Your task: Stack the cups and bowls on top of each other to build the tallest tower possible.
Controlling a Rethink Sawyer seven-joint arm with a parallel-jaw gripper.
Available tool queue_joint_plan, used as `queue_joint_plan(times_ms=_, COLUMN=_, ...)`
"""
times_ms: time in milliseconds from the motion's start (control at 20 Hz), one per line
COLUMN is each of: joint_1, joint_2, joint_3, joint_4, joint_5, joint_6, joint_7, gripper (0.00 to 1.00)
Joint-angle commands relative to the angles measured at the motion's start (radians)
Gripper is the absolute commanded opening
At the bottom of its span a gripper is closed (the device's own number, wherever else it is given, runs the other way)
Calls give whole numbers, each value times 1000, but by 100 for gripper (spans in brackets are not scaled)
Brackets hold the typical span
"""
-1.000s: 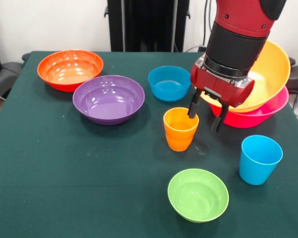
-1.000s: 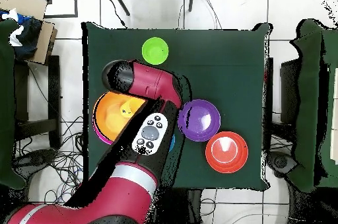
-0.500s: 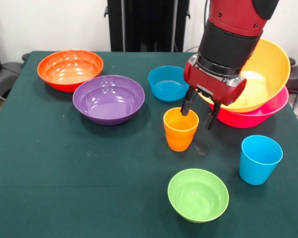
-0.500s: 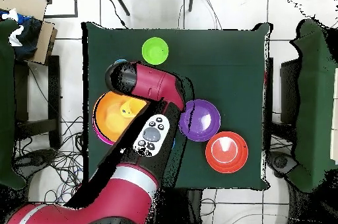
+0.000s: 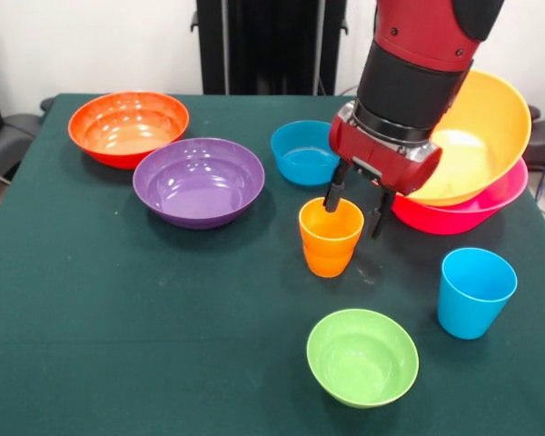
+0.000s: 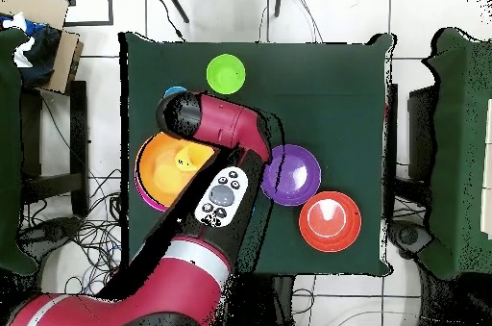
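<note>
Progress is judged as early. The tower so far consists of the large yellow bowl [image 5: 477,136] nested in the hot pink bowl [image 5: 472,211] at the table's right side; nothing else shows in it.

Still separate on the table [image 5: 118,318]:
- purple bowl [image 5: 198,182] and red-orange bowl [image 5: 127,125], side by side at left;
- blue bowl [image 5: 307,152], centre;
- lime green bowl [image 5: 361,356], near edge;
- sky blue cup [image 5: 473,292], right;
- orange cup [image 5: 331,236], centre.

The gripper [image 5: 353,203] stands open above the orange cup, one finger at the rim, the other outside it, holding nothing.
</note>
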Motion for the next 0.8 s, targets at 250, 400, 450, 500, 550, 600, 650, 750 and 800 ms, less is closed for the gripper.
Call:
queue_joint_plan(times_ms=250, joint_1=-16, joint_2=159, joint_3=66, joint_4=-19, joint_5=-18, joint_6=-68, joint_7=165, gripper=100)
queue_joint_plan(times_ms=400, joint_1=-16, joint_2=168, joint_3=63, joint_4=-24, joint_5=-14, joint_6=-77, joint_7=163, gripper=100)
queue_joint_plan(times_ms=450, joint_1=-13, joint_2=166, joint_3=62, joint_4=-20, joint_5=-13, joint_6=-80, joint_7=164, gripper=100)
queue_joint_plan(times_ms=500, joint_1=-12, joint_2=167, joint_3=61, joint_4=-21, joint_5=-12, joint_6=-79, joint_7=164, gripper=100)
queue_joint_plan(times_ms=550, joint_1=-12, joint_2=165, joint_3=59, joint_4=-21, joint_5=-13, joint_6=-76, joint_7=160, gripper=100)
queue_joint_plan(times_ms=600, joint_1=-12, joint_2=165, joint_3=57, joint_4=-22, joint_5=-13, joint_6=-74, joint_7=158, gripper=100)
queue_joint_plan(times_ms=650, joint_1=-11, joint_2=167, joint_3=55, joint_4=-25, joint_5=-12, joint_6=-72, joint_7=158, gripper=100)
queue_joint_plan(times_ms=750, joint_1=-7, joint_2=169, joint_3=52, joint_4=-27, joint_5=-10, joint_6=-71, joint_7=161, gripper=100)
queue_joint_plan(times_ms=800, joint_1=-5, joint_2=170, joint_3=50, joint_4=-29, joint_5=-8, joint_6=-67, joint_7=164, gripper=100)
